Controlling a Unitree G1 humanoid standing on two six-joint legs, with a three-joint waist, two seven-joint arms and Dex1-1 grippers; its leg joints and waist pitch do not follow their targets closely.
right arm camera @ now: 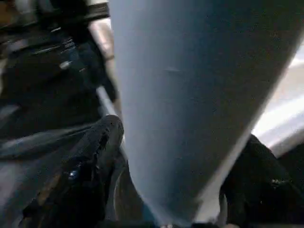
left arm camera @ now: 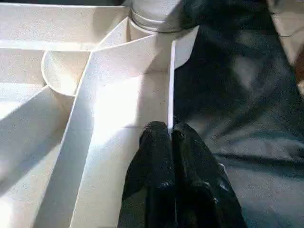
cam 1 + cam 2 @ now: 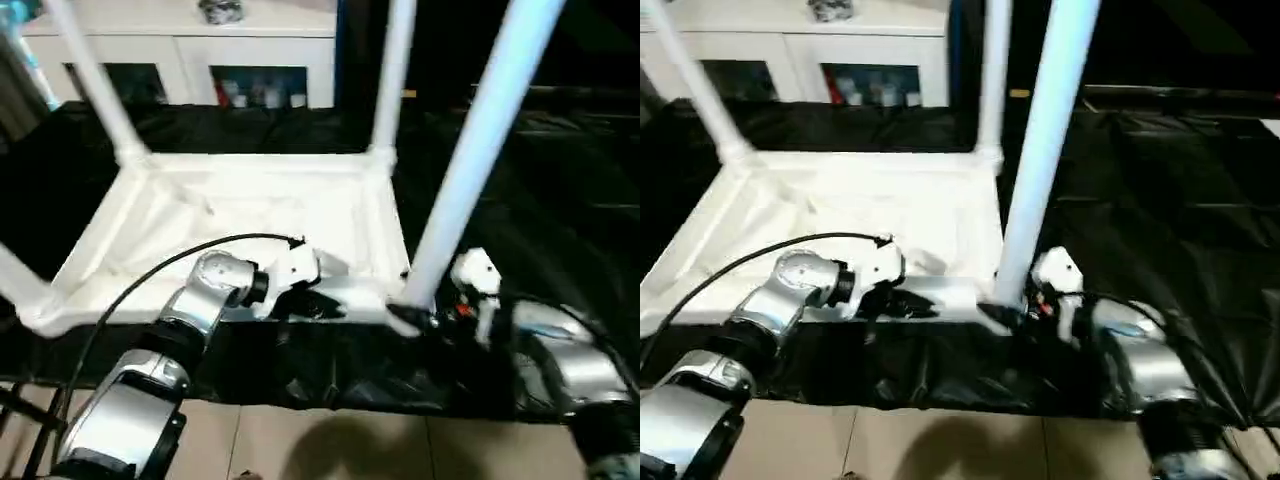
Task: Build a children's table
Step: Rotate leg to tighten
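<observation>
- Upturned table top (image 3: 240,200) on black cloth, 4 legs standing in corner sockets.
- Left gripper (image 2: 170,137) pinched together on near rim.
- Right gripper (image 1: 166,190) fingers apart around near-right leg (image 3: 480,150).
- Likely step: seating last leg; next, press or twist home.

Smooth white plastic table top (image 3: 250,200), glossy tube leg (image 3: 480,150), shiny crinkled black sheet (image 3: 1160,200), brushed silver metal forearms (image 3: 130,410)
</observation>
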